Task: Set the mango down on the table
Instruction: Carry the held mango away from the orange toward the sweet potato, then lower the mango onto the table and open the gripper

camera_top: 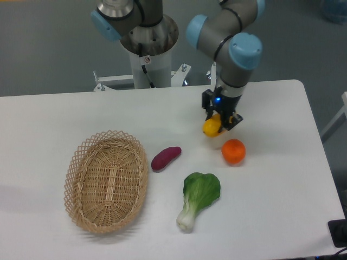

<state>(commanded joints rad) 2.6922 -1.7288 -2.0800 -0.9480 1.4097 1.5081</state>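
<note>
Nearest the camera on the white table point(282, 206) lie a bok choy point(198, 196) and an oval wicker basket point(106, 180), with a purple sweet potato point(165, 158) and a round orange point(233, 151) just behind. Farther back, my gripper point(218, 123) is clamped on the mango point(212, 126), holding it just above the tabletop, up-left of the orange.

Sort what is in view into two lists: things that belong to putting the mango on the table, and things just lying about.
Belongs to the job:
- mango, held above the tabletop
- gripper, shut on the mango
- table, the white top

Just lying about:
- wicker basket
- purple sweet potato
- round orange fruit
- bok choy
</note>
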